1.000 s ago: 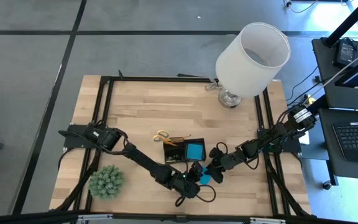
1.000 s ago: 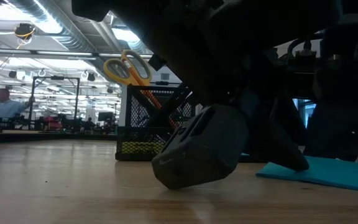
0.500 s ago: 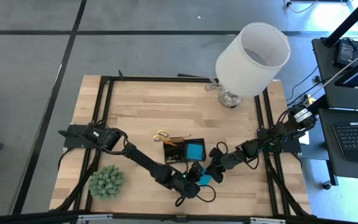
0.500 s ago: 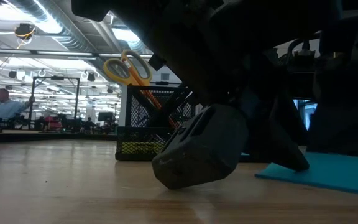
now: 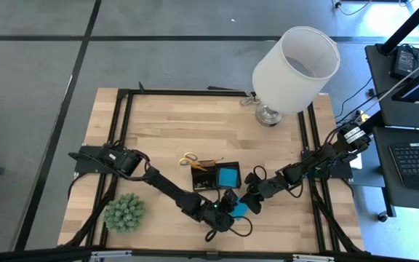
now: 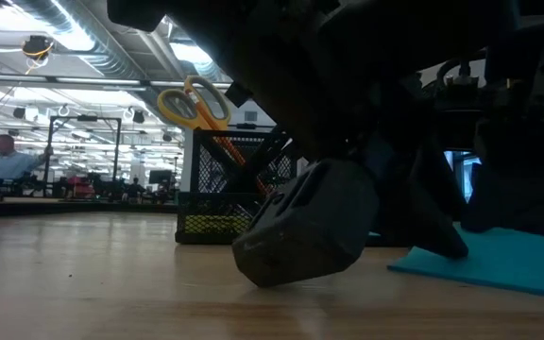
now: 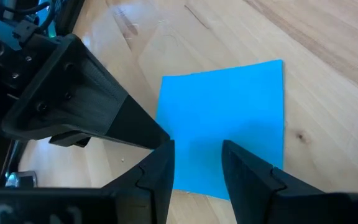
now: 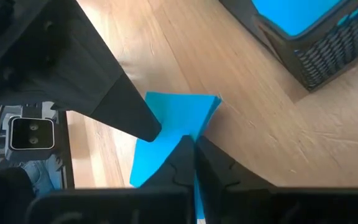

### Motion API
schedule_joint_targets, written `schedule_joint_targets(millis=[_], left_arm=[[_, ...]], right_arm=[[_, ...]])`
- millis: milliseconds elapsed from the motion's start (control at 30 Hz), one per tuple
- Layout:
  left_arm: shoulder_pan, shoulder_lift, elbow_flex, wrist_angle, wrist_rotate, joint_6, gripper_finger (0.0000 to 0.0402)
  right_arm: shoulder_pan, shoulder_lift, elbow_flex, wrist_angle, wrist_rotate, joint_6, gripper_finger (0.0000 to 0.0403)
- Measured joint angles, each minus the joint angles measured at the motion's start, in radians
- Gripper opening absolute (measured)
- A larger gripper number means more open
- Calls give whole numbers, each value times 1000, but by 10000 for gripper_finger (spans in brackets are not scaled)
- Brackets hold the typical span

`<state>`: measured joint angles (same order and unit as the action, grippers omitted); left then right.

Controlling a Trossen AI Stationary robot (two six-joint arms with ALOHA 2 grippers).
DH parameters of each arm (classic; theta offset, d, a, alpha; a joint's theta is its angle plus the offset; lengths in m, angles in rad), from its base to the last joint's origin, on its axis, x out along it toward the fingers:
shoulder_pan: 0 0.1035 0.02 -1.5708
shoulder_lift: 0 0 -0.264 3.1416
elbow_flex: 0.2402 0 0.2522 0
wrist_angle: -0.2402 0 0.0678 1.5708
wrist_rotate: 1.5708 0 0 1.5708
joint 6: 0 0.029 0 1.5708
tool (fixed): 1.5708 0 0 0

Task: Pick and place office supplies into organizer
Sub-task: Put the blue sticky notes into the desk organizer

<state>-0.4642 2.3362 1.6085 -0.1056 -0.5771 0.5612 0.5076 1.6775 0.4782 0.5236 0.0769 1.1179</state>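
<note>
A bright blue square pad lies flat on the wood near the table's front edge. My right gripper is shut on it from the right. My left gripper stands open at the pad's opposite side, fingertips over its edge. The black mesh organizer stands just behind, holding another blue pad and yellow-handled scissors that stick up out of it. My right gripper pinches the pad's edge near a corner between its two shut fingers, coming slanting down from the table's right. The pad's other end rests on the table. My left gripper's fingertips lie over the pad's edge; whether they touch it I cannot tell.
A green spiky plant ball sits at the front left. A big white lamp stands at the far right. Bare wood lies across the table's far half. A person sits far off in the room behind.
In the low view the dark shape of my right gripper over the pad's right end has shifted a little. The pad's left end has stayed on the table.
</note>
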Motion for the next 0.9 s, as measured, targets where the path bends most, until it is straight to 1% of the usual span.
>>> schedule_joint_targets(millis=[100,200,267,367,433,500,567,667,733,833,900], left_arm=[[-8,-9,-1,-7,-38,0,127],[-20,-30,-6,-39,-71,0,127],[-25,-59,-9,-95,-36,-52,127],[-24,-121,-4,-172,65,-175,127],[-20,-145,-3,-219,114,-240,127],[-17,-161,-5,-267,125,-272,127],[-23,-194,-6,-288,119,-270,127],[-45,-260,-1,-292,113,-247,127],[-52,-305,-8,-325,120,-257,127],[-48,-411,-83,-331,124,-302,127],[-43,-500,-161,-296,127,-345,127]], right_arm=[[0,0,0,0,-3,0,8],[1,0,1,5,-35,0,6],[1,-3,0,8,-59,3,4],[2,-14,4,6,-90,6,4],[2,-28,15,3,-94,-2,3],[2,-52,30,5,-94,-14,2],[1,-82,47,-25,-92,-22,2],[1,-133,92,-141,-84,-55,2],[2,-167,139,-272,-55,-76,2],[1,-207,222,-502,15,-100,2],[1,-221,285,-613,55,-129,1]])
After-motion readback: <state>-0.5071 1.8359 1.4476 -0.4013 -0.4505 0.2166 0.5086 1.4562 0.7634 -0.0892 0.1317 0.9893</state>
